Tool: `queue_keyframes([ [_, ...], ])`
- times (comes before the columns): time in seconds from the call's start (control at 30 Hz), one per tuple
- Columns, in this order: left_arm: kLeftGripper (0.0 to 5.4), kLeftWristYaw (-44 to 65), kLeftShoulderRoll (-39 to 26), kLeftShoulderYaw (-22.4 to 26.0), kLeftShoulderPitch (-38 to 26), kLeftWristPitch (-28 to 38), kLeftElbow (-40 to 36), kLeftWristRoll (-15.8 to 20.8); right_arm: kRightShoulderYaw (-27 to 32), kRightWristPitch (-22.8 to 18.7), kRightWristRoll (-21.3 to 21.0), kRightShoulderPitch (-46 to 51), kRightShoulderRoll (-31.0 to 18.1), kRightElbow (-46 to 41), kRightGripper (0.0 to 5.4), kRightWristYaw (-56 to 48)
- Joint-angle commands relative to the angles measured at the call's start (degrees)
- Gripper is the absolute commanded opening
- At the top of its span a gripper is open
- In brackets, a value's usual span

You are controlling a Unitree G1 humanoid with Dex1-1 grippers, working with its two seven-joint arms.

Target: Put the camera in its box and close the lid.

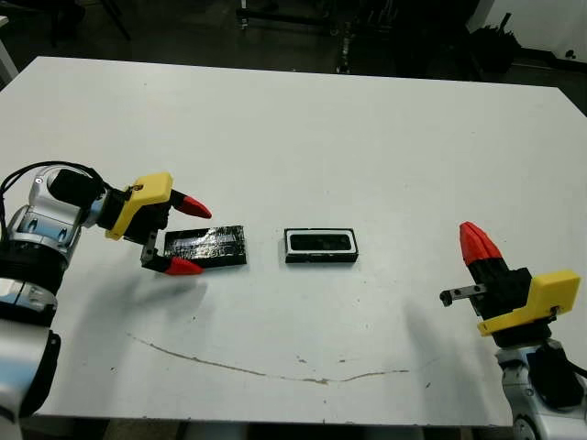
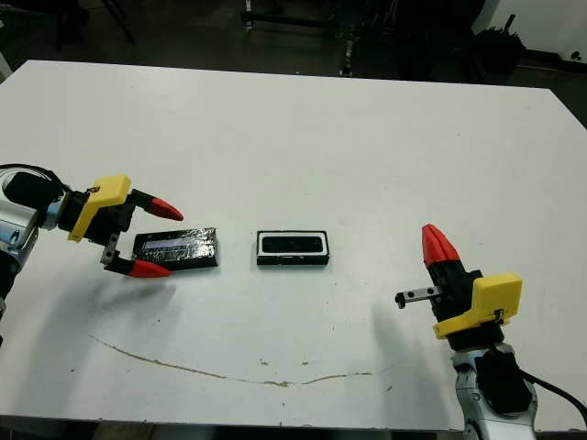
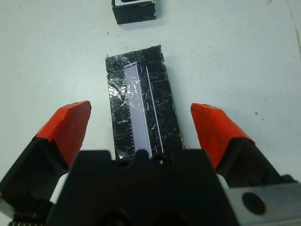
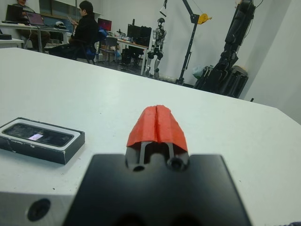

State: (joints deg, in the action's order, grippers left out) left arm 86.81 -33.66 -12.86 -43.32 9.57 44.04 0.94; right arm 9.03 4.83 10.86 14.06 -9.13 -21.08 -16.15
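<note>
Lying flat between wide-spread fingers of left gripper [image 1: 182, 236]: lid [image 1: 209, 245], untouched. Box [image 1: 320, 246] with camera [image 1: 320, 242] beside. Right gripper [image 1: 478, 244] pinched together.

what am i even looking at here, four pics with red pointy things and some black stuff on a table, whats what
This is a two-armed humanoid robot at a white table. The two wide pictures come from cameras in its head, looking down. The other two come from cameras on its wrists, looking along each claw.

The red points are fingertips. The left claw is open, its tips either side of the near end of a flat glossy black lid with a pale stripe, not gripping it. The right claw is shut, holds nothing and hangs apart from everything.

In the middle lies a small shallow black box with a white lining, open, with the small flat black camera bar already in its hollow. The lid lies beside the box, not on it.

The people and equipment in the right wrist view are background.
</note>
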Motion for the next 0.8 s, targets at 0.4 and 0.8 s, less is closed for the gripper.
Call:
queue_keyframes([
  [0.4,5.4,0.93,0.01,-0.38,0.36,-6.0,0.68,-0.25,0.26,0.68,0.55,0.23,-0.91,0.46,0.01,-0.33],
  [0.8,5.4,1.14,-0.54,-2.32,-0.03,-8.51,-1.95,-2.4,0.38,0.95,1.12,0.16,-0.98,0.71,0.01,-0.64],
])
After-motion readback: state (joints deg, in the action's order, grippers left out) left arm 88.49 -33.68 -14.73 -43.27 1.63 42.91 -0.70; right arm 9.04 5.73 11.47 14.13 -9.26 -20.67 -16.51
